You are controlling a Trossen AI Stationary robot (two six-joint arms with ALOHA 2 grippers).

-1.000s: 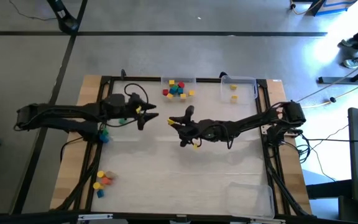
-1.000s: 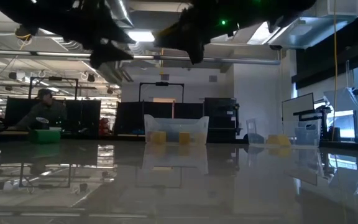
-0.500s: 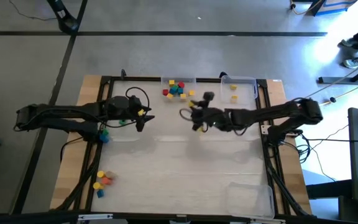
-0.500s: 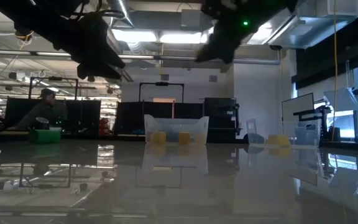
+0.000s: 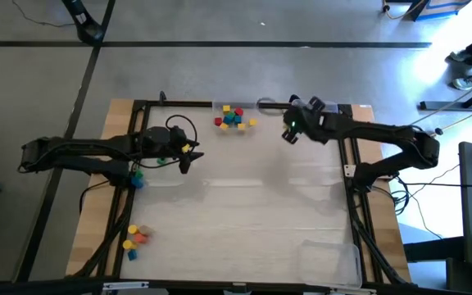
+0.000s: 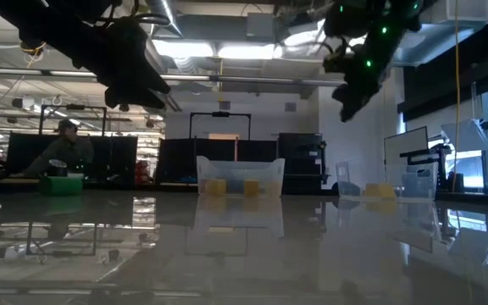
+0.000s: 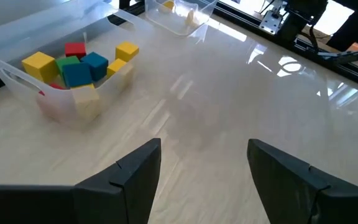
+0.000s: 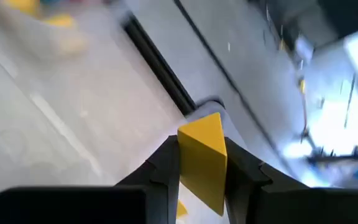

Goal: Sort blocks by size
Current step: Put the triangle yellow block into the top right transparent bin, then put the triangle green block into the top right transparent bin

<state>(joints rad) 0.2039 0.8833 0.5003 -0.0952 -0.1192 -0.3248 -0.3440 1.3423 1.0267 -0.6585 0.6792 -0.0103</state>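
A: Where is the right pincer (image 5: pixel 289 131)?

B: Raised over the far side of the bench (image 5: pixel 244 213), at the near left corner of the far right tray (image 7: pixel 182 15), whose spot it mostly covers from above. Its wrist view shows the fingers (image 8: pixel 160 168) closed on a yellow cube (image 8: pixel 202 158), pinched between them with one corner pointing away from the camera.

A: And the left pincer (image 7: pixel 201 165)?

B: Above the left part of the bench, well apart from the other. Its fingers stand wide apart and hold nothing; only bare bench shows between them.

A: Where are the other blocks?

B: A heap (image 5: pixel 234 117) of yellow, red, blue and green cubes lies in the clear tray (image 7: pixel 61 99) at the middle of the far edge. The left wrist view shows a couple of yellow pieces (image 7: pixel 188 12) in the far right tray. A green and a blue block (image 5: pixel 136 178) lie at the left edge under the left arm, and a small group (image 5: pixel 136 236) of yellow, orange, tan and blue sits at the near left corner.

A: Anything else?

B: An empty-looking clear tray (image 5: pixel 332 258) at the near right corner. In the low view, a person (image 6: pixel 62 148) sits far behind the bench.
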